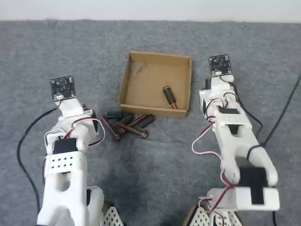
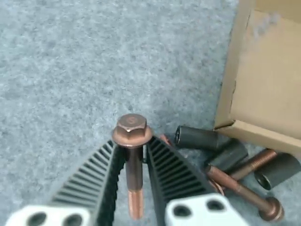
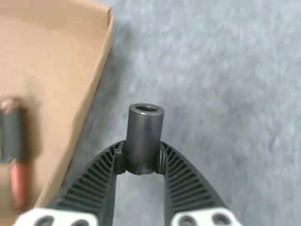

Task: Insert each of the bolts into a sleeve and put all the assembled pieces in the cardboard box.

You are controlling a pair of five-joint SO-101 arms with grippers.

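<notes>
two arms forward, both grippers clamped

the left arm point(image 1: 66, 155) and right arm point(image 1: 235, 136) stretch forward, well apart. the left gripper point(image 2: 133, 149) pinches a bolt point(image 2: 132, 132) between its ribbed fingers point(image 2: 101, 174). the right gripper point(image 3: 141, 155) clamps a sleeve point(image 3: 146, 129).

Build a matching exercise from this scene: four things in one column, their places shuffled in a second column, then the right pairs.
Things
1. copper-coloured hex-head metal bolt
2. dark grey cylindrical metal sleeve
3. assembled bolt-and-sleeve piece
4. heap of loose bolts and sleeves

Places
A. on the grey carpet, just in front of the brown cardboard box
B. clamped in the right gripper
C. lying inside the cardboard box
D. clamped in the left gripper

Pairs: 1-D, 2-B, 3-C, 4-A
</notes>
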